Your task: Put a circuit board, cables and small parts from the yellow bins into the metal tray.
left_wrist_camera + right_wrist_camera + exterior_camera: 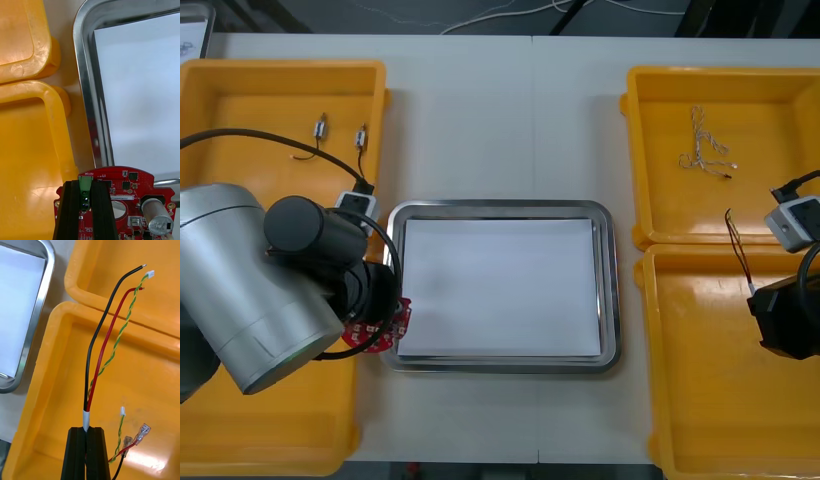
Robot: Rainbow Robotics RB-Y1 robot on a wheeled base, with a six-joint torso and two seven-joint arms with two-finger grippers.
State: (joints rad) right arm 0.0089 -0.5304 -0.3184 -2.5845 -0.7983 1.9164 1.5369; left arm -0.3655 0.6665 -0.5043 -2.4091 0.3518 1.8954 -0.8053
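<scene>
Front view has the left arm reaching in from the near left, with the left gripper (pixel 85 186) at the near-left corner of the metal tray (pixel 608 290). Its black fingers (pixel 71 210) are closed to a narrow gap on a green connector (pixel 85 182) at the edge of the round red circuit board (pixel 385 330), so the claw is nearly shut with the board in its hold. The board sits partly over the tray's shiny rim and partly over the strip of table between the tray and the near left yellow bin (pixel 280 430). Whether it touches the rim I cannot tell. The tray is white inside.

On the right, the right gripper (pixel 88 429) is over the near right yellow bin (pixel 710 400). It is pressed shut on a cable bundle (pixel 103 341) of black, red and twisted green-and-yellow wires, pinched at a white band. The long ends stretch toward the far right yellow bin (pixel 660 200) and cross above its near wall. The short ends, with clear terminals, hang beside the fingers. A thin pale twisted cable (pixel 705 150) lies in that far right bin, and two small metal parts (pixel 320 128) lie in the far left yellow bin (pixel 240 100).
</scene>
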